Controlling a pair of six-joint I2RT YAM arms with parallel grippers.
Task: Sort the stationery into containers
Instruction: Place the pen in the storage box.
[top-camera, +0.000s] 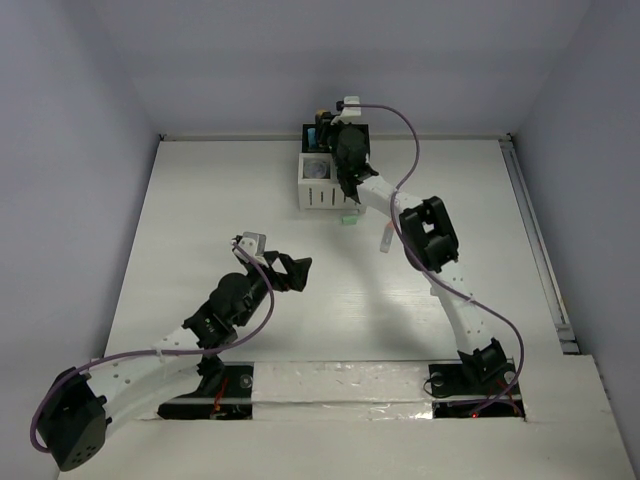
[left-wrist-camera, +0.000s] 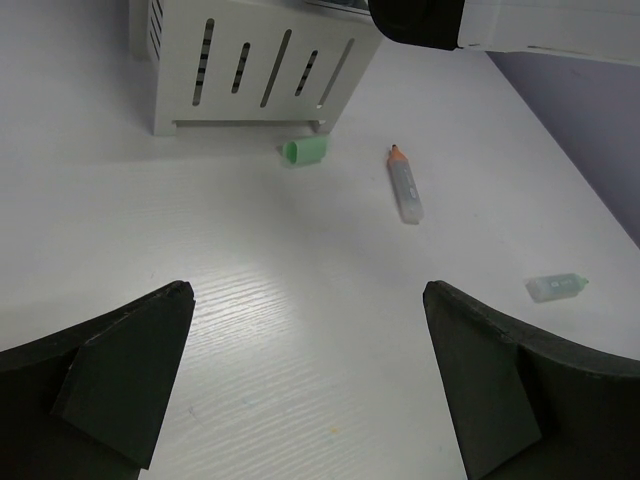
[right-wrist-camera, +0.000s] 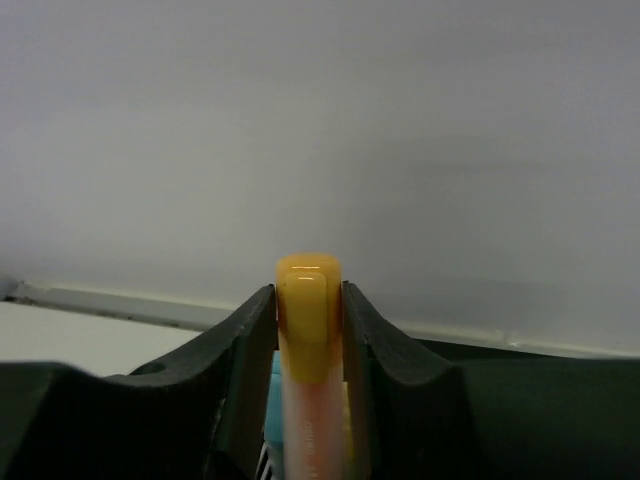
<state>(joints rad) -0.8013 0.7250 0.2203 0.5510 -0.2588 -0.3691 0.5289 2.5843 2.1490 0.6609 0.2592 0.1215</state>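
Observation:
The containers stand at the far middle of the table, white slatted bins in front and black bins behind. My right gripper hovers over them, opening around a yellow-capped pen that stands upright between its fingers. A green stub lies just in front of the white bin. To the right of the stub lies a clear tube with an orange tip, and a small pale green piece lies further right. My left gripper is open above bare table, well short of these items.
A roundish pale roll sits in a white compartment. The right arm stretches from its base over the table's right half. Walls close in the table at the back and sides.

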